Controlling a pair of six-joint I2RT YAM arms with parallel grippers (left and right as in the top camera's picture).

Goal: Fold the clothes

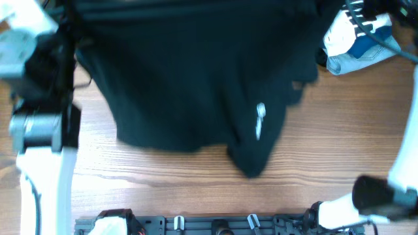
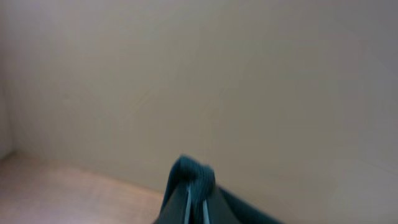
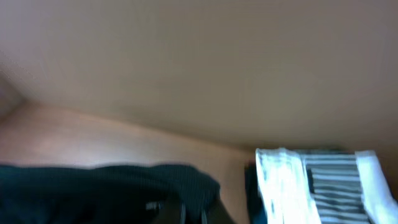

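The black garment (image 1: 196, 85) hangs lifted over the wooden table, spread wide, and its lower edge droops to a point near the middle front. A small white tag shows on it. In the left wrist view my left gripper (image 2: 196, 190) is shut on a bunched corner of the black garment (image 2: 194, 171). In the right wrist view my right gripper (image 3: 191, 211) is shut on another edge of the black garment (image 3: 93, 190). In the overhead view both grippers' fingers are hidden by the cloth and the frame's top edge.
A white garment with black stripes (image 1: 349, 29) and a light-blue denim piece (image 1: 366, 55) lie at the back right; the striped one also shows in the right wrist view (image 3: 311, 186). The wooden table (image 1: 163, 170) shows in front. The left arm (image 1: 39, 111) and the right arm (image 1: 392, 189) stand at the sides.
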